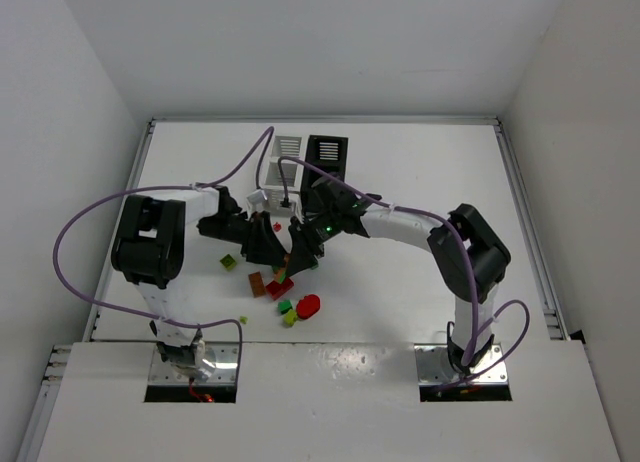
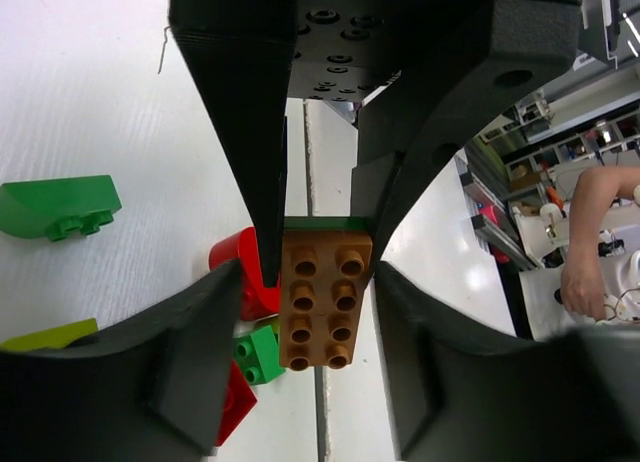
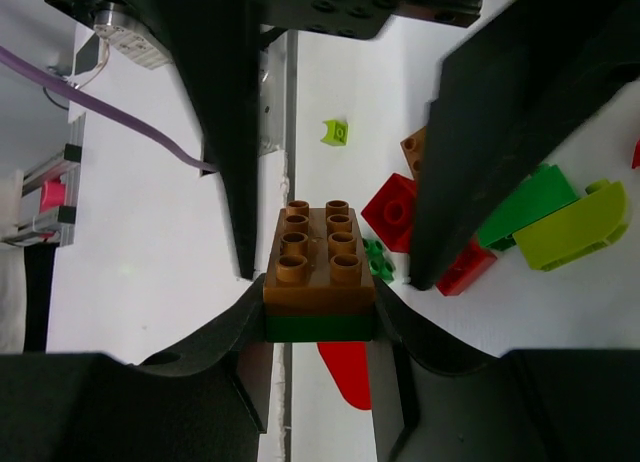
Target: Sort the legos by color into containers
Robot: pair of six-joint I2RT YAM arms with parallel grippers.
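A brown two-by-four lego [image 3: 318,257] is stacked on a dark green lego [image 3: 320,328], and my right gripper [image 3: 320,297] is shut on the pair above the table. In the left wrist view the same brown lego [image 2: 322,302] sits between the fingers of my left gripper [image 2: 310,272], which is open with a gap on its left side. Seen from above, the two grippers meet [image 1: 268,244] [image 1: 302,240] over the loose legos. The containers stand behind: a white bin [image 1: 290,147], a black bin [image 1: 327,154] and another white bin [image 1: 258,197].
Loose legos lie below the grippers: red [image 1: 280,287], brown [image 1: 257,283], green [image 1: 284,305], a rounded red piece [image 1: 308,304] and yellow-green ones [image 1: 229,262] [image 1: 290,318]. A green slope brick [image 2: 55,207] lies to the left. Purple cables arc over the left arm.
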